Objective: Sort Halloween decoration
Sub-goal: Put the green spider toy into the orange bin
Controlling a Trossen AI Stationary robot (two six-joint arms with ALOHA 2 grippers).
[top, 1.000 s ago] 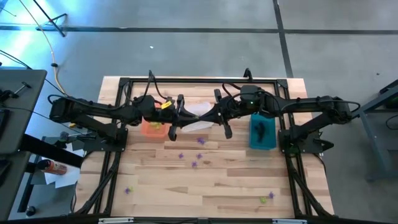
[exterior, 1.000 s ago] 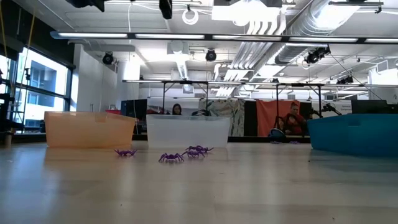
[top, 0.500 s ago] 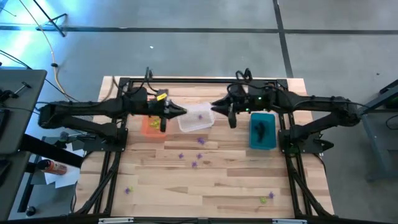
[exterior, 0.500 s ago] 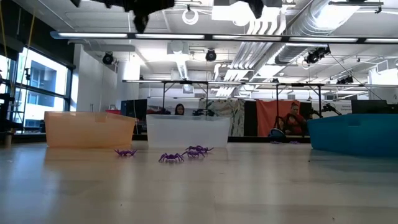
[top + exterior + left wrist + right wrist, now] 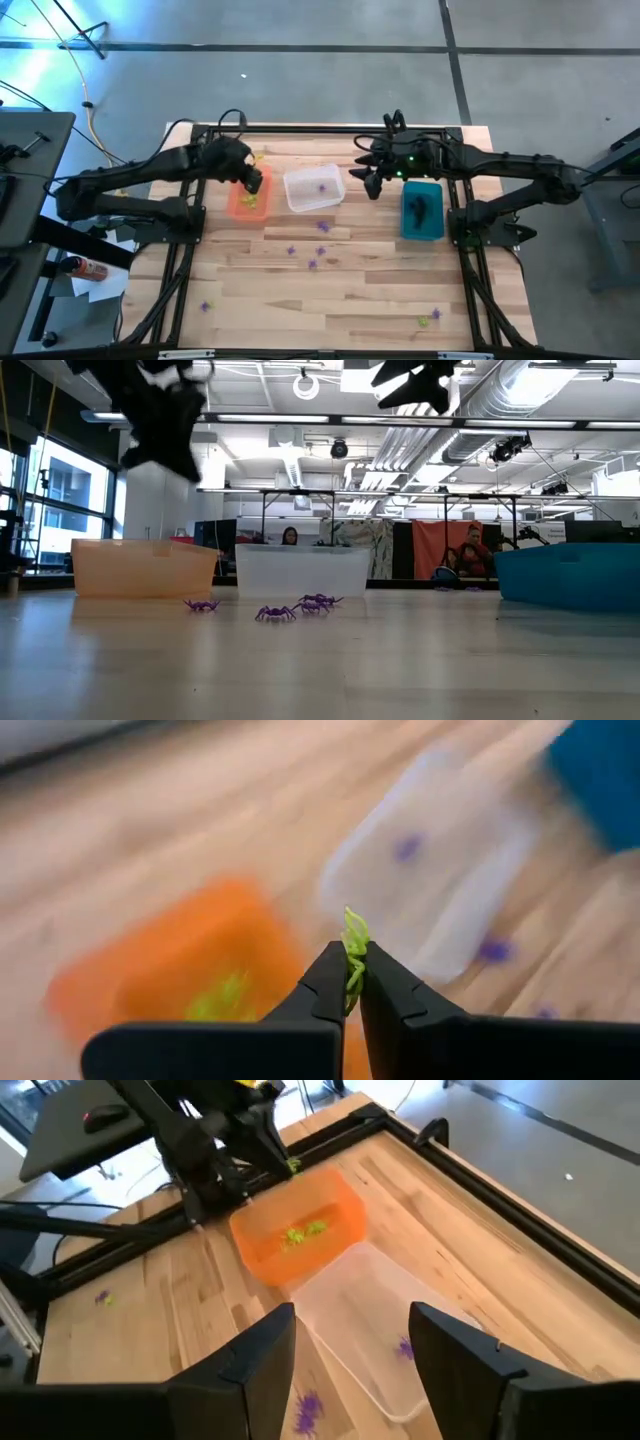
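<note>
Pale wooden planks make up the table (image 5: 330, 290), framed by a dark rail, and the orange bin (image 5: 247, 200) at its far side is the thing to steer by. Just beside the orange bin stands a clear bin (image 5: 314, 188), and farther along the same row, well apart from it, a teal bin (image 5: 422, 209). The left gripper (image 5: 353, 982) hangs above the orange bin with its fingers pressed together on a yellow-green spider (image 5: 354, 950), whose legs poke out above the tips. More yellow-green pieces (image 5: 304, 1232) already lie inside the orange bin, so I judge that the step in hand is dropping this one with its own colour. To do it well, the arm should bring the fingers squarely over the middle of the orange bin, lower them toward its rim, and only then part them, since so light a trinket could cling to a finger or bounce out. The right gripper (image 5: 352, 1355) waits beside the clear bin, on the side away from the orange bin, its fingers spread wide and holding nothing. A purple spider (image 5: 404, 1347) rests in the clear bin, and several purple spiders (image 5: 305, 250) remain loose on the planks nearer the front than the orange bin.
</note>
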